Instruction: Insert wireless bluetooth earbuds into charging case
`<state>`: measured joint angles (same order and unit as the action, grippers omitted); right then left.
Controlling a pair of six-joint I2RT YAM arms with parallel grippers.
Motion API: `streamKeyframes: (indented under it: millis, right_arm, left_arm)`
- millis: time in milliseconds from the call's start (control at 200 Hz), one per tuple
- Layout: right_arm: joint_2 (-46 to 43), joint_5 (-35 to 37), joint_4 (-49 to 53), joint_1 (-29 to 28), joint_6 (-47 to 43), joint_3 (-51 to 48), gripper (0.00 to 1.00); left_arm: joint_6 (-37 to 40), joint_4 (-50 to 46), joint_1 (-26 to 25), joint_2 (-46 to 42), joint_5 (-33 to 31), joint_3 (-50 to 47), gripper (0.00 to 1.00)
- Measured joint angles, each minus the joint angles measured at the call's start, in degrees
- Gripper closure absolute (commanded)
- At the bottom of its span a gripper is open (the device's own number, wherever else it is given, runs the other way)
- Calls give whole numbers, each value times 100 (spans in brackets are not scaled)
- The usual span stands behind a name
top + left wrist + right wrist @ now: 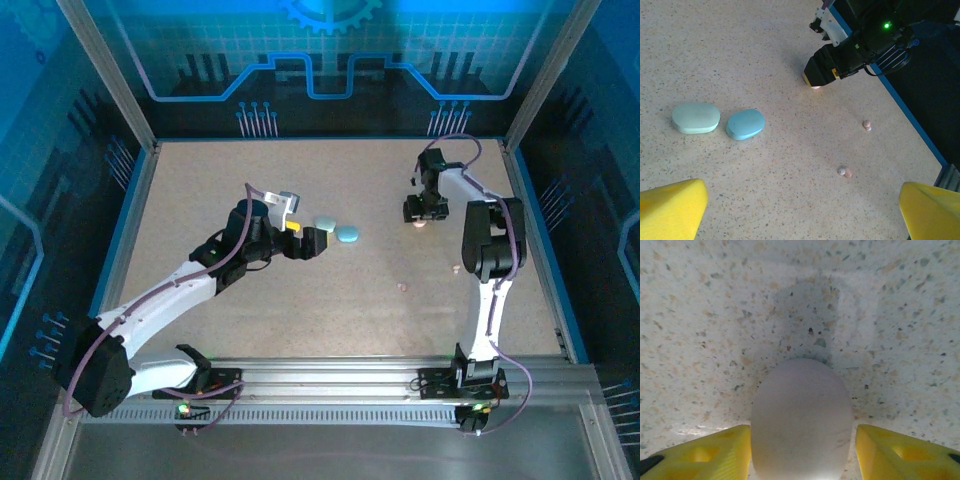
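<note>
1. The table (765, 30) is matte, speckled beige.
2. The left gripper (800, 217) gapes wide; a smooth oval mint pod (696, 117) and blue pod (745, 124) lie ahead-left of it.
3. The right gripper (802, 452) flanks a glossy pale pod (800, 405); I cannot tell if it grips.
4. The earbuds (844, 172), tiny pale and pinkish pebbles, lie loose ahead-right of the left gripper.

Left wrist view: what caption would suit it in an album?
Pale charging case and blue charging case beside tiny earbuds on a speckled table; right end effector low beyond.
</note>
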<state>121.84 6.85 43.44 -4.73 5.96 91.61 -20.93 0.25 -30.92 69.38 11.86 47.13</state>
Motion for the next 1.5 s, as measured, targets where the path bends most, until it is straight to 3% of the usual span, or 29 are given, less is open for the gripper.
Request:
streamKeyframes:
  millis: [300,785,881,1016,1236,1501]
  right_arm:
    - [66,4,-107,0,-2,0,47]
    - [-146,-66,-365,-20,26,-289,69]
    - [-721,-286,-474,-92,46,-737,69]
    - [-2238,-804,-872,-444,39,-1364,70]
    - [-4907,-1394,-2260,-1648,-636,-2435,73]
    - [-5919,-1462,-3117,-2667,-2033,-3578,73]
  left_arm:
    - [0,0,2,0,2,0,1]
    - [-15,-2,0,-2,-9,35,1]
    - [-68,-20,0,-9,-105,42,5]
    - [-234,-144,2,-68,-197,153,10]
    - [-437,-127,20,-254,-24,481,19]
    - [-623,114,35,-278,734,758,25]
